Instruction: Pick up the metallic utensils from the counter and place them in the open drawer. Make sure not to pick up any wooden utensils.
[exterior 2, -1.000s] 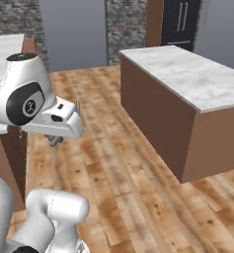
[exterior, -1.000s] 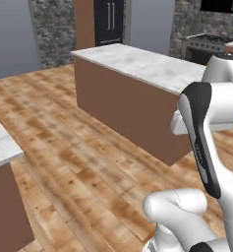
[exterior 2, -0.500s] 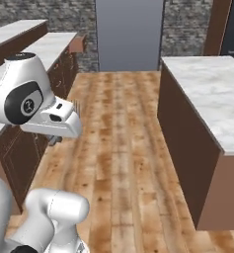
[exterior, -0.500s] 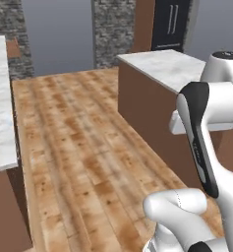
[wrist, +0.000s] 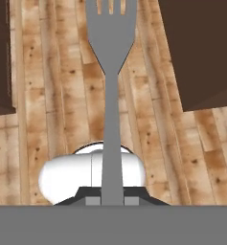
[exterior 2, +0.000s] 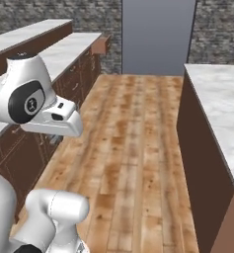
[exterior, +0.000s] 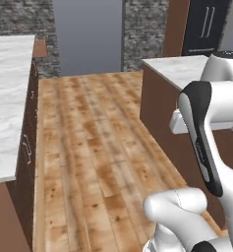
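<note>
Your arm (exterior: 201, 133) is folded up high over its base, elbow bent hard, with the dark-jointed forearm running down toward the lower links in the left base view. From the right base view you've got the hand (exterior 2: 57, 117) pointing down toward the floor. In the hand view your gripper (wrist: 111, 200) is pinched tight on a grey metal fork (wrist: 111, 72), handle clamped between the tips, tines pointing straight away from the hand.

Arm (exterior 2: 34, 104) over wood floor (exterior 2: 133, 143), btwn counter (exterior 2: 64, 49) & island (exterior 2: 219, 108).
</note>
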You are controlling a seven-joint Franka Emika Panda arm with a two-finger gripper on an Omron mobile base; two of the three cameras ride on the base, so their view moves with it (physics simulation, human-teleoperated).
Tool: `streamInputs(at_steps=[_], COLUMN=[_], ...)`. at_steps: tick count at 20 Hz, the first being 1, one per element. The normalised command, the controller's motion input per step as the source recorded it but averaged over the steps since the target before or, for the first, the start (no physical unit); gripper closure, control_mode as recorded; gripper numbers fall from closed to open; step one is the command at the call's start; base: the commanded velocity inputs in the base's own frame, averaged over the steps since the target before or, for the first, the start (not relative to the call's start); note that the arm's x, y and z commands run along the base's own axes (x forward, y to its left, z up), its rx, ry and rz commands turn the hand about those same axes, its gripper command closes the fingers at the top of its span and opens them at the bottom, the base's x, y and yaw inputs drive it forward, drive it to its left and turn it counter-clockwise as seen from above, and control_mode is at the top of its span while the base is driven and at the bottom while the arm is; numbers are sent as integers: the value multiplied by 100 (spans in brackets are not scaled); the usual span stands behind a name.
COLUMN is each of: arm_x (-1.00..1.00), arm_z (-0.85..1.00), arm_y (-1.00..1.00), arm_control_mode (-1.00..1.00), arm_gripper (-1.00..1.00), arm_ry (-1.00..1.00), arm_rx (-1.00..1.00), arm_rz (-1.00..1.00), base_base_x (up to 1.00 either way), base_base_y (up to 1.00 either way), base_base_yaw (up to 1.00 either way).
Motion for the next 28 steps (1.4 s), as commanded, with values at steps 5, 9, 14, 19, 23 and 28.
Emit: streamInputs(at_steps=[5,9,14,19,23,28], arm_x=[0,0,0,0,0,0], arm_z=[0,0,0,0,0,0], arm_y=[0,0,0,0,0,0], arm_control_mode=[100,100,100,100,100,100], arm_gripper=[100,100,100,100,100,100], arm_ry=[0,0,0,0,0,0], arm_rx=[0,0,0,0,0,0], arm_rz=[0,0,0,0,0,0], base_base_x=[82,97,100,100,100,100], base_base_y=[31,22,32,26,23,12], base_base_yaw=[0,0,0,0,0,0])
